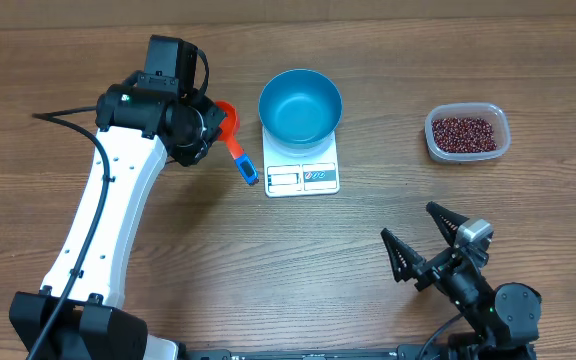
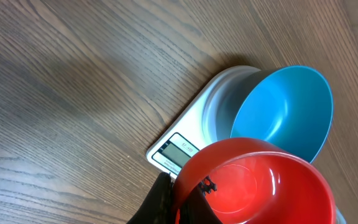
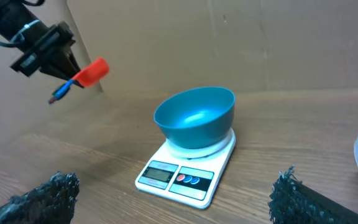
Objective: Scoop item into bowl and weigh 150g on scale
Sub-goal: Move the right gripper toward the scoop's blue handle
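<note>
Overhead shows the left gripper [image 1: 209,126] clamped on the red scoop [image 1: 238,150], empty; the beans [image 1: 465,131] lie well right, beyond the bowl [image 1: 300,105], nearer the wide-open right gripper [image 1: 408,221].

No legible text, brand or number. Scale [image 1: 303,178]: display window [image 2: 178,149] shows no readable digits; tiny print line just above it, too small to read. Label [image 3: 190,180] beside window on front edge: red and blue dots, lettering blurred.
</note>
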You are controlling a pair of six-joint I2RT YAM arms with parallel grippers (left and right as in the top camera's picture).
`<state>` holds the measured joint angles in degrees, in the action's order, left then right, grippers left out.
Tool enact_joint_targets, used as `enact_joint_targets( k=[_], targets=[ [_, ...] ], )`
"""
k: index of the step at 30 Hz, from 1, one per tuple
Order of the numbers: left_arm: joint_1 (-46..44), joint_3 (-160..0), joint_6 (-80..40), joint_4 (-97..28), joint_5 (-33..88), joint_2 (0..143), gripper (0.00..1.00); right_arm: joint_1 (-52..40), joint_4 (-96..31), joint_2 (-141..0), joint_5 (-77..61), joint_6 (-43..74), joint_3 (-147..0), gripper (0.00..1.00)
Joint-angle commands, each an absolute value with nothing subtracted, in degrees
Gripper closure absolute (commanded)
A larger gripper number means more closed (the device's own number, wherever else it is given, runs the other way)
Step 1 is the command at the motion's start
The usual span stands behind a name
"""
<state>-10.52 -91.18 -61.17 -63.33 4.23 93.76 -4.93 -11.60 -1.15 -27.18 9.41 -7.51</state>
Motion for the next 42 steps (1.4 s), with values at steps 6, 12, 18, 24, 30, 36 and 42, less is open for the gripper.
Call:
enact_joint_targets(
  k=[6, 12, 18, 24, 30, 36, 42],
  targets=[
    [-10.96, -90.78, -61.73, -63.40, 4.12, 92.62, 0.96, -5.19, -12.58, -12.62, -30.35, 9.85, -17.12, 0.00],
    [-10.96, -90.78, -61.76, -63.18, 4.51, 92.60, 0.96, -5.19, -17.37, -23.16, -31.68, 9.82, -25.93, 0.00],
    [-10.98, -90.78, -61.87, -63.44, 4.54, 92.60, 0.96, -5.19, -27.42, -33.06, -31.70, 9.80, -37.87, 0.00],
    [-12.27, -90.78, -66.32, -63.37, 5.85, 92.60, 0.96, -5.19, -33.61, -39.59, -35.03, 9.87, -46.54, 0.00],
    [-16.69, -90.78, -71.46, -62.52, 5.76, 92.62, 0.96, -5.19, -32.91, -41.34, -37.65, 13.52, -46.78, 0.00],
    [-18.57, -90.78, -76.66, -63.07, 6.09, 92.62, 0.96, -5.19, -29.10, -44.77, -38.70, 21.71, -46.78, 0.06],
    [-21.04, -90.78, -88.68, -63.37, 8.08, 92.62, 0.96, -5.80, -19.84, -52.77, -41.39, 33.91, -46.76, 0.12]
  ],
)
